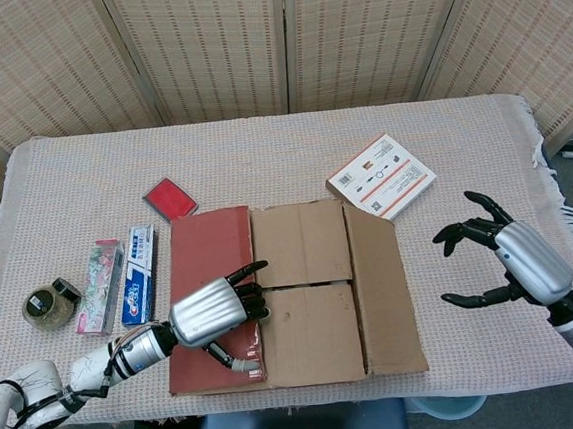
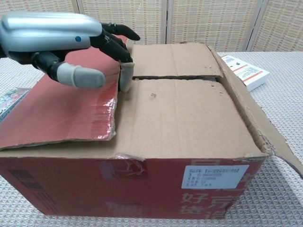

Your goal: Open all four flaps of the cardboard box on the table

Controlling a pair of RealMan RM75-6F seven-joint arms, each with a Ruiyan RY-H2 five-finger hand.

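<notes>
Chest view put the cardboard box (image 2: 165, 142) right in front of you, near edge of the counter (image 1: 261, 146), its plain inner flaps lying shut so nothing inside showed. Your left hand (image 2: 61, 38) sat over the red flap (image 2: 61, 109), which was slightly raised, one fingertip (image 2: 126, 75) at its edge by the seam; it held nothing, fingers apart. Head view alone showed your right hand (image 1: 506, 260), spread and empty, off the box's right side. Farther back lay a white box (image 1: 381, 175) and a red card (image 1: 170, 200); leftward, toothpaste boxes (image 1: 122, 284) and a small jar (image 1: 48, 303).
</notes>
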